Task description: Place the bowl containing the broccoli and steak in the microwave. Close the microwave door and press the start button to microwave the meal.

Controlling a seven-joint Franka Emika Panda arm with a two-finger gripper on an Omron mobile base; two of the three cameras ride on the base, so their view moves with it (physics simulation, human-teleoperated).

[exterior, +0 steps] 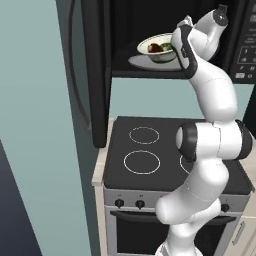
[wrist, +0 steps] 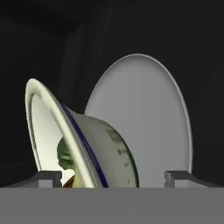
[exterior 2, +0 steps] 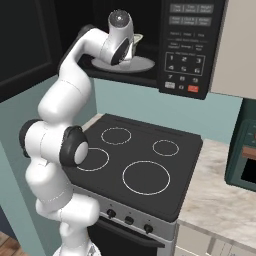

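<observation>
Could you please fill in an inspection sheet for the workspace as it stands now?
Surface: black stovetop, nothing on it.
Job's things: bowl with broccoli and steak sits on the turntable plate inside the microwave; microwave door open.
Clutter: nothing seen.
Grippers: gripper open, fingertips either side of the bowl's wall.
Cables: nothing seen.
Surroundings: teal wall, green toaster oven on the counter.

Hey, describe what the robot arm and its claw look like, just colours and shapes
The arm is built of smooth, rounded glossy white segments linked by dark, nearly black joint rings, with round dark caps on the side of the elbow. No cables are visible. The claw ends in two small grey, blocky, stepped fingertips, seen in the hand view.
</observation>
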